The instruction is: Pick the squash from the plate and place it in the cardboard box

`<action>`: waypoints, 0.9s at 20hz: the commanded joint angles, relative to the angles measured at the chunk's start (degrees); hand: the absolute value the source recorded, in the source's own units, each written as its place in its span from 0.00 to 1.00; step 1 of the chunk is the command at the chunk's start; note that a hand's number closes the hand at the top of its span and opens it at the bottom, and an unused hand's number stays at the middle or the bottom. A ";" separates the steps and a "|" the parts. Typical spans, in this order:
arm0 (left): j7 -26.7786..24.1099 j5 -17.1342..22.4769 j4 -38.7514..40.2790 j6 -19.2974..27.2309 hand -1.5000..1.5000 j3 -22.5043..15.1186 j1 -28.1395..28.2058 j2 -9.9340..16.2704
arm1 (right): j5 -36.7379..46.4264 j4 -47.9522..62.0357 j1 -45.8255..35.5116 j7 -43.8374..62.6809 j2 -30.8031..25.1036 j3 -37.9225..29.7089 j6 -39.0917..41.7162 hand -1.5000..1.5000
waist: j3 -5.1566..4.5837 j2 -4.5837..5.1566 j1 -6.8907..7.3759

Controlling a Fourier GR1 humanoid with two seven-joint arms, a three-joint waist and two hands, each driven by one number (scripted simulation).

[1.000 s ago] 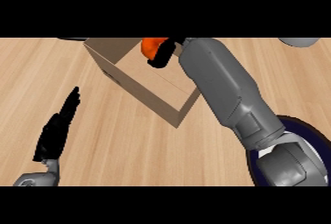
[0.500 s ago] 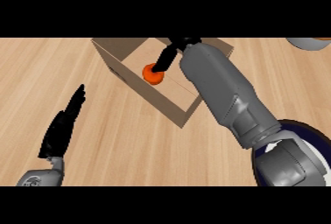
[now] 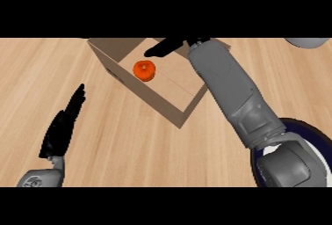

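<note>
An orange squash (image 3: 144,70) lies inside the open cardboard box (image 3: 139,94) on the wooden counter (image 3: 130,145). The right hand (image 3: 165,46) hangs above the box's far side, fingers extended and holding nothing, apart from the squash. The left hand (image 3: 63,125) rests open, fingers straight, on the side of the box nearer the view's left edge. A dark-rimmed plate (image 3: 303,132) shows beyond the right forearm.

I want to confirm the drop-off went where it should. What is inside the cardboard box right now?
The orange squash lies inside the cardboard box, apart from the right robot hand above the far side. That hand and its forearm cover the box's far right part, so anything there is hidden.
</note>
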 commanded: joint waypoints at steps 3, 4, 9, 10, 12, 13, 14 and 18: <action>-0.85 0.41 0.27 0.38 0.50 1.25 1.36 0.24 | -8.83 -1.35 -1.58 -1.46 -3.89 -9.29 1.87 0.00 | 0.00 -0.43 -1.46; -0.80 0.24 -0.16 -0.20 0.50 0.38 1.72 0.12 | -9.17 -0.64 0.06 -3.69 -4.95 -10.13 0.72 0.00 | 0.01 0.03 -0.74; 0.58 -0.46 -1.51 1.15 0.50 -0.50 1.62 -1.52 | -10.54 1.26 2.42 -4.34 -13.25 -12.74 2.60 0.00 | 0.03 0.01 -1.39; 0.44 0.14 -1.47 0.28 0.50 0.74 0.97 -0.01 | -10.52 1.28 3.67 -6.15 -14.71 -13.04 2.41 0.00 | 0.04 0.16 -1.20; 0.46 1.66 -1.58 -0.97 0.50 2.42 2.32 1.33 | -11.83 1.81 4.73 -6.34 -16.95 -14.33 5.11 0.00 | 0.04 -0.23 -1.56; 0.27 1.03 -1.07 -0.90 0.50 1.49 1.02 0.86 | -11.50 2.10 3.90 -5.68 -19.94 -14.20 7.10 0.00 | 0.05 0.01 -1.49; -1.11 0.87 -1.81 -0.07 0.50 1.31 3.46 0.09 | -12.63 2.37 6.03 -7.49 -21.33 -15.31 9.66 0.00 | 0.08 0.07 -1.15; 1.24 0.53 -0.37 -0.01 0.50 1.39 -0.14 -0.01 | -12.17 3.48 8.01 -9.61 -26.25 -15.00 16.25 0.00 | 0.13 0.25 -1.45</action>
